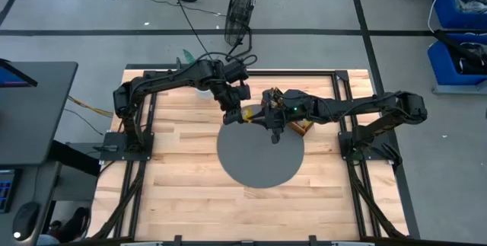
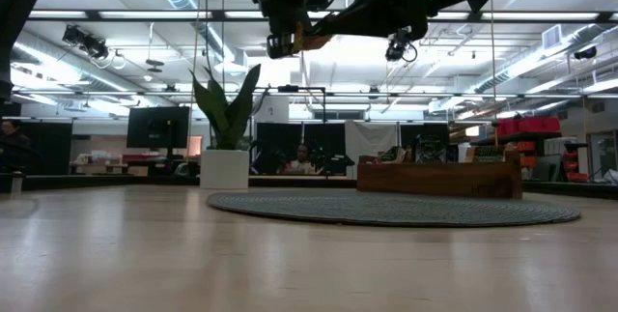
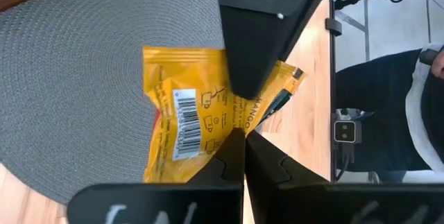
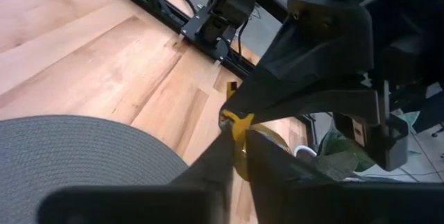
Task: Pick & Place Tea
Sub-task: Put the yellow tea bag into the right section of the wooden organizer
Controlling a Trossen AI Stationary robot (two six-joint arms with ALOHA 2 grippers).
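While both arms met high above the far edge of the round grey mat (image 1: pixel 259 154), we saw the left gripper (image 3: pixel 243 132) pinched shut on a yellow tea packet (image 3: pixel 184 116). The packet hung in the air, clear of the worktop (image 1: pixel 190 200), its long axis running along the left fingers. A barcode and small pictograms showed on it, with letters that seemed to read "MANGO". The right gripper (image 4: pixel 236 130) had its fingers narrowed onto the packet's yellow edge (image 4: pixel 241 121).
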